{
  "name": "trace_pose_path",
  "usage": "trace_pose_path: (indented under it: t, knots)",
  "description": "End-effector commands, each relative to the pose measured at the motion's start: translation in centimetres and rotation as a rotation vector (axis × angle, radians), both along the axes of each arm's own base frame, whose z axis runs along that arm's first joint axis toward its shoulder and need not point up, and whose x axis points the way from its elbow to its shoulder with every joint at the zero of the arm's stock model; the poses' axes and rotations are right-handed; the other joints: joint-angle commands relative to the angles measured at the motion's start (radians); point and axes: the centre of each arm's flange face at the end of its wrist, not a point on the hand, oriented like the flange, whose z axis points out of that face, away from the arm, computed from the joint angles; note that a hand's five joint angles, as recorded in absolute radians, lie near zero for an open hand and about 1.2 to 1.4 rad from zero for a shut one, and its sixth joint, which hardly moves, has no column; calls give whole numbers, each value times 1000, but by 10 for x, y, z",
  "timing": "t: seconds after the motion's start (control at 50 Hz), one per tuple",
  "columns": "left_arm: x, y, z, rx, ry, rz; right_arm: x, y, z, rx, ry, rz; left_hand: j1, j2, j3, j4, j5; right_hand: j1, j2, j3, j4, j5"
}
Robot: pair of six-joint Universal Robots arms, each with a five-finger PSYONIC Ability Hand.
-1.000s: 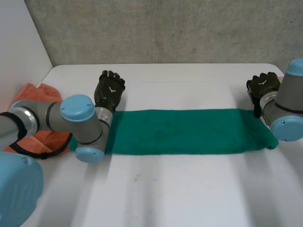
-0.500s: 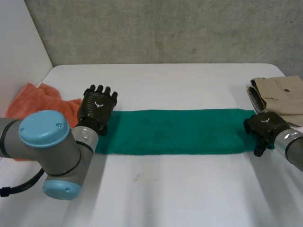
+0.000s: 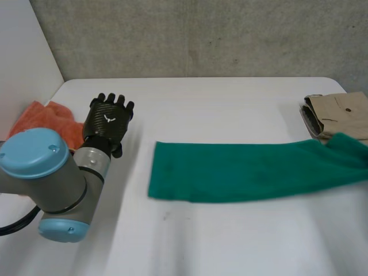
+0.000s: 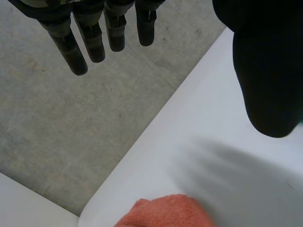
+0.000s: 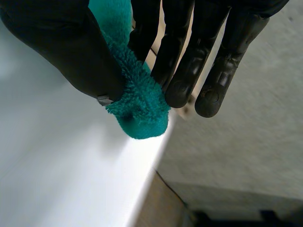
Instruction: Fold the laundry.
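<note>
Right end of green towel [image 3: 230, 172] beyond head view's edge

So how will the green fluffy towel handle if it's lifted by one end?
Probably floppy: the green fluffy towel has its pinched end raised while the rest lies flat on the white table. Likely grippy, not slippery: its pile bunches between thumb and fingers of the right hand. Pushed, it would probably wrinkle rather than slide.

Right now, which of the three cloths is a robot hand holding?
The green towel: the right robot hand pinches its end. The orange cloth and the beige garment lie unheld.
</note>
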Motion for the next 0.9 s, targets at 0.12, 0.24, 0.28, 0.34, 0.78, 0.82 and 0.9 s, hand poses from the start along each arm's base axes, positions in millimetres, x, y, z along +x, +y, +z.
trace_pose_path:
  t: [0.12,0.24,0.28,0.34,0.78,0.82,0.9]
  knots:
    - [15,3,17,-28,14,33,115,13,63,-221,-58,347,-13,-28,-36,-30,-47,423,219,216,207,240]
    - [23,1,20,-33,16,55,234,80,64,-223,-158,774,-13,-28,-36,-30,-47,423,219,216,207,240]
    - [23,1,20,-29,16,55,259,99,56,-202,-172,876,-13,-28,-36,-30,-47,423,219,216,207,240]
    - [23,3,18,-22,13,51,294,131,41,-166,-195,1030,-13,-28,-36,-30,-47,423,219,216,207,240]
    - [-50,44,26,-2,172,-183,251,110,15,28,-438,592,-13,-28,-36,-30,-47,-799,-1003,-1006,-1015,-982]
    - [-62,50,28,15,217,-222,237,109,11,55,-467,548,-13,-28,-36,-30,-47,-799,-1003,-1006,-1015,-982]
    - [-80,54,3,85,187,-266,214,113,-6,141,-512,479,-13,-28,-36,-30,-47,-799,-1003,-1006,-1015,-982]
